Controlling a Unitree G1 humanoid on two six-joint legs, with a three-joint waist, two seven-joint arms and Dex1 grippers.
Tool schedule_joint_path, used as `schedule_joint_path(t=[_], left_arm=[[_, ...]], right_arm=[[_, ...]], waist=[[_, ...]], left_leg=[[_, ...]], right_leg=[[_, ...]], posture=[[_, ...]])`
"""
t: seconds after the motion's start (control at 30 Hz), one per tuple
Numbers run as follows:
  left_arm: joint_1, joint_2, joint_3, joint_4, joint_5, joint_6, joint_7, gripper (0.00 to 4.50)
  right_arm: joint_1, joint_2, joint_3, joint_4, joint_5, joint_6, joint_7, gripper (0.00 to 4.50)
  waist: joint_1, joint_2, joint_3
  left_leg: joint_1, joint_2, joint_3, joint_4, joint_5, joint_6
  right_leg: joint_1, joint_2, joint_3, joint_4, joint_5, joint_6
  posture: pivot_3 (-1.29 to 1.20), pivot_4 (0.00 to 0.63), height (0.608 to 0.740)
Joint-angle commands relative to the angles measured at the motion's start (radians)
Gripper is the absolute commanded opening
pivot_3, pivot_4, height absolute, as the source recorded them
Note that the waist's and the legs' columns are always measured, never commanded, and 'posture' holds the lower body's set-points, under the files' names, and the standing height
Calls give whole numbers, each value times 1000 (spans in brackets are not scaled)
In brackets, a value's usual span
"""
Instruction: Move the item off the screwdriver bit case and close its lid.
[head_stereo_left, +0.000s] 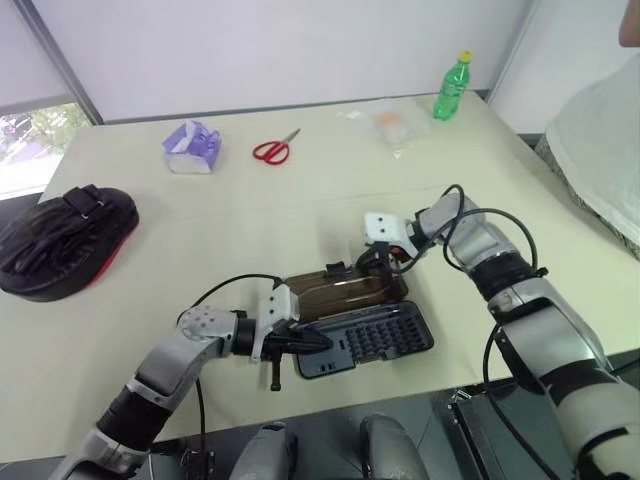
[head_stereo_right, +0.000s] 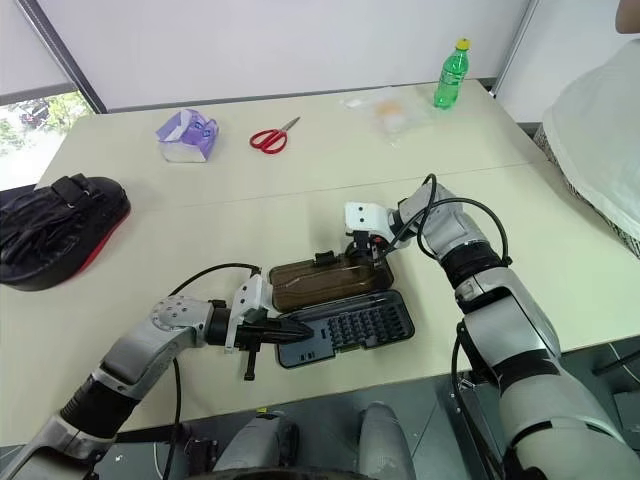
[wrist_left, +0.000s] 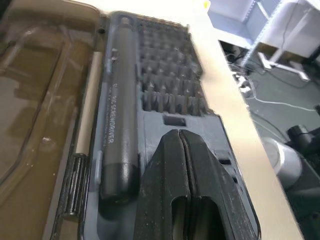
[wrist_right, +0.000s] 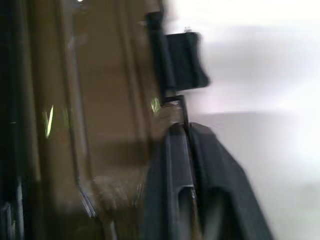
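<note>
I take the mitt step as done: the boxing focus mitt (head_stereo_left: 62, 242), padded black with straps and a red underside edge, lies well to the left of the screwdriver bit case (head_stereo_right: 345, 328), right off it, near the surface's (head_stereo_right: 300, 200) left edge. Closing is what's in hand. The case sits open and flat, its dark grey tray holding rows of small bits and a slim cylindrical driver. The smoky-brown translucent lid (head_stereo_right: 325, 281) lies hinged on the case's far side. My left tool (wrist_left: 180, 150), fingers together, rests on the tray's left end. My right tool (wrist_right: 187, 132), fingers pressed together, is at the lid's far edge beside its black latch tab; whether it pinches the rim I can't tell. Next I'd need to swing that edge up and over the hinge.
</note>
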Motion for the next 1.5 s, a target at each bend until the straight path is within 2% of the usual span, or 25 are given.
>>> schedule_joint_path(t=[0.03,0.2,0.33,0.43,0.63,0.8,0.97,1.13,1.33,1.5], left_arm=[[19,9,15,24,28,8,23,0],[13,2,26,33,23,11,32,0],[5,-3,41,34,16,18,41,0],[-10,-15,84,28,-12,47,70,0],[-45,-37,192,10,-74,112,133,0],[-110,-62,296,6,-148,181,194,0],[-195,-91,408,51,-225,243,254,0],[-274,-84,473,159,-233,234,278,0],[-329,-88,434,297,-157,152,254,0],[-339,-114,341,414,-62,56,198,0]], right_arm=[[29,4,28,58,-55,-2,-6,86],[38,-10,30,35,-72,-42,-26,86],[50,-38,14,-42,-105,-110,-118,86],[91,-61,-38,-205,-86,-50,-162,86],[233,-124,-100,-527,-144,10,-326,86],[364,-146,-146,-775,-153,91,-382,86],[410,-142,-161,-897,-178,116,-444,86],[423,-139,-158,-961,-209,128,-487,86],[435,-137,-157,-1007,-214,157,-494,86],[439,-141,-162,-1037,-212,185,-491,86]], waist=[[0,0,-1],[0,0,-1],[-1,0,-1],[0,1,-1],[2,2,1],[3,1,1],[3,1,1],[3,1,2],[3,0,2],[4,0,2]], left_leg=[[0,0,0,0,0,0],[0,0,0,0,0,0],[0,0,0,0,0,0],[0,0,0,0,0,0],[-5,0,0,0,0,0],[-10,0,0,-1,0,-1],[-11,0,0,-1,0,-1],[-11,0,0,-1,0,-1],[-12,-1,0,-1,1,-1],[-12,-1,0,-1,1,-1]], right_leg=[[0,0,0,0,0,0],[0,0,0,0,0,0],[0,0,0,0,0,0],[0,0,0,0,0,0],[-7,0,1,1,0,0],[-10,0,1,0,0,0],[-11,0,0,0,0,0],[-11,0,0,0,0,0],[-11,0,0,-1,0,0],[-11,0,0,-1,0,0]], posture=[[0,150,740],[0,150,740],[0,150,740],[0,150,740],[0,150,740],[0,150,740],[0,150,740],[0,150,740],[0,150,740],[0,150,740]])
